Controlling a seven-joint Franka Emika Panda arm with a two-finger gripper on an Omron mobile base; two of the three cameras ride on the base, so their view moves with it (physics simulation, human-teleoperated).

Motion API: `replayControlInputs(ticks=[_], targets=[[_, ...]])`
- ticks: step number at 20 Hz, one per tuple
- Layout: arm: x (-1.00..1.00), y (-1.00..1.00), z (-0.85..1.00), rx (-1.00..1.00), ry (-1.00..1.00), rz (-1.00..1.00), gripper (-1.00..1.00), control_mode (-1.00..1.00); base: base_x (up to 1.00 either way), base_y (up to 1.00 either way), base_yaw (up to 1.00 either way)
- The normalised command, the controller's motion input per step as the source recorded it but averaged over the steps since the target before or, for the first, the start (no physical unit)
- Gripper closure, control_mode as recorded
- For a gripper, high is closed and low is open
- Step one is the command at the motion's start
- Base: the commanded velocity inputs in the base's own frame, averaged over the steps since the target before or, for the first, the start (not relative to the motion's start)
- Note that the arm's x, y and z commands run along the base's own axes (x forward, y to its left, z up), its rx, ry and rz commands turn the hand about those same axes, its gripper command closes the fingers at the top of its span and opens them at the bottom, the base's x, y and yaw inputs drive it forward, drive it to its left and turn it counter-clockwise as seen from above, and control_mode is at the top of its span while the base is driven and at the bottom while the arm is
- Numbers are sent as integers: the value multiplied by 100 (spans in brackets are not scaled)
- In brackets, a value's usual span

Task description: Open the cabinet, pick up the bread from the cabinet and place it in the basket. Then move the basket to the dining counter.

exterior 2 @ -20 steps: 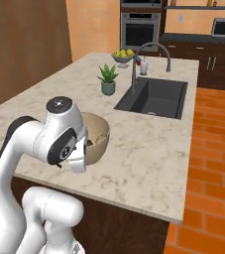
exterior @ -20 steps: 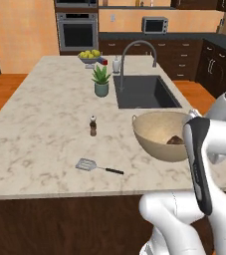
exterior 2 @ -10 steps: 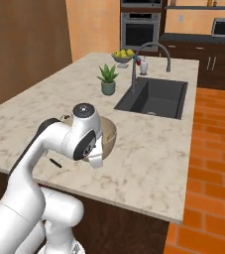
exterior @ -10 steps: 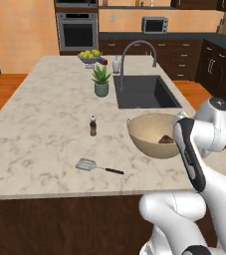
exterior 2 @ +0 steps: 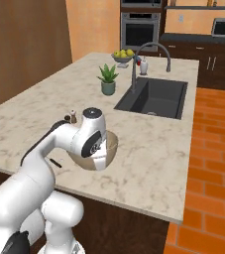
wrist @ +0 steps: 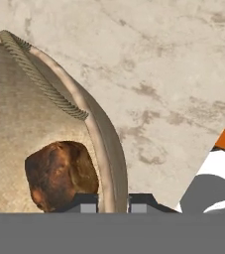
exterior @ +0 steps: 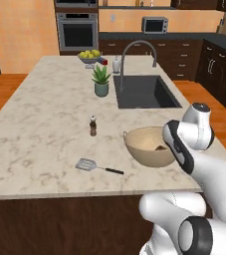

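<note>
Gripper (wrist: 113, 202) pinched on the basket (wrist: 29, 129) rim in our hand view, bread (wrist: 60, 174) inside. From the left base, we see the basket (exterior: 147, 145) on the dining counter (exterior: 45, 124), near the sink (exterior: 144, 92). Right base: our arm hides most of the basket (exterior 2: 109, 145).

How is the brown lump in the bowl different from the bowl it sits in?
The bread is dark brown and lumpy; the basket is pale tan and finely woven. The bread is far smaller than the basket and lies inside it, while the basket rests on the dining counter. The basket's rim sits between the claw fingers; the bread lies loose. Both are roundish.
</note>
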Motion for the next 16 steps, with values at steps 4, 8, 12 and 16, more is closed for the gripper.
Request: replayControlInputs(ticks=[4, 8, 12, 16], targets=[[3, 0, -50, 0, 11, 2, 100, -100, 0, 0, 0], [0, 0, -36, 0, 4, 3, 100, -100, 0, 0, 0], [0, 0, -30, 0, 0, 3, 100, -100, 0, 0, 0], [-9, 0, -5, 0, 0, 0, -100, -100, 0, 0, 0]])
